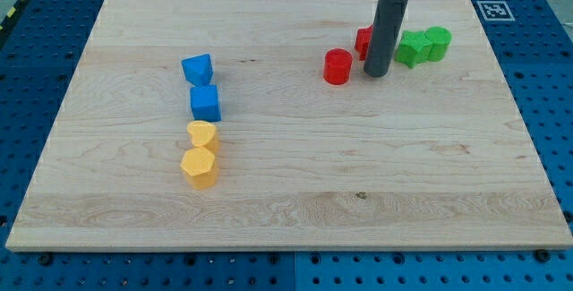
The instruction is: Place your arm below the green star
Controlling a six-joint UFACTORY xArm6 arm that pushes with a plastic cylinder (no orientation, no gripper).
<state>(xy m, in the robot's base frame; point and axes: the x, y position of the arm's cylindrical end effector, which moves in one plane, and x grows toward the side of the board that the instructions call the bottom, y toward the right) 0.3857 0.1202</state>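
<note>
The green star (411, 49) lies near the view's top right on the wooden board (286, 192), touching a green cylinder (438, 42) on its right. My tip (376, 74) rests on the board just to the left of and slightly below the green star. A red cylinder (337, 66) sits to the tip's left. A red block (363, 40) is partly hidden behind the rod, so its shape is unclear.
At the view's left stand a blue triangular block (197, 68), a blue cube (205, 103), a yellow heart (202, 135) and a yellow hexagon (199, 167) in a column. A marker tag (491, 10) sits off the board's top right corner.
</note>
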